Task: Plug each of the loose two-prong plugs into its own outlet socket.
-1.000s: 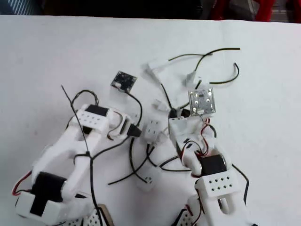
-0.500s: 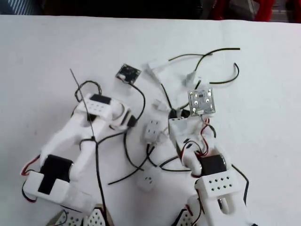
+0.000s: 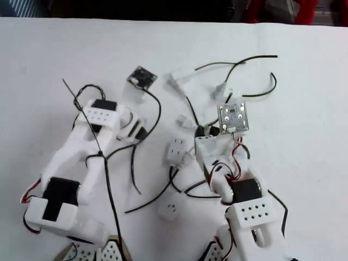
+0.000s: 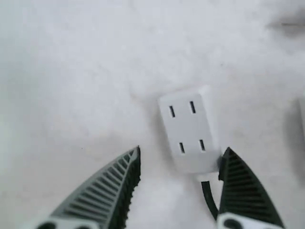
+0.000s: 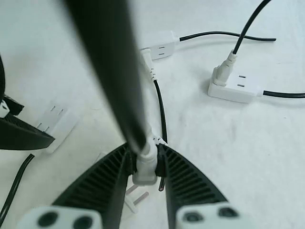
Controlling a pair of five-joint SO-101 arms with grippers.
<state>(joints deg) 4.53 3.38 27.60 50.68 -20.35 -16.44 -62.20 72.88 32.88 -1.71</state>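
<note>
My left gripper (image 4: 182, 151) is open over the white tabletop. A white socket block (image 4: 188, 131) with two pairs of slots lies just beyond its fingertips, and a black cord (image 4: 208, 195) runs from the block's near end. In the high view the left gripper (image 3: 140, 132) sits left of centre. My right gripper (image 5: 144, 149) is shut on a white two-prong plug (image 5: 144, 169) whose black cord rises toward the camera. In the high view the right gripper (image 3: 202, 131) is at the middle, beside another white socket block (image 3: 176, 151).
Two corded socket blocks lie farther out (image 5: 159, 45) (image 5: 236, 88), each with a plug in it. A round white socket (image 3: 171, 209) rests nearer the arm bases. Loose black cords (image 3: 147, 198) cross the middle. A spare white plug (image 5: 136, 198) lies under the right gripper.
The left arm has swung leftward and away from the central socket block, dragging its black cable along. The right arm has stayed still with its plug.
</note>
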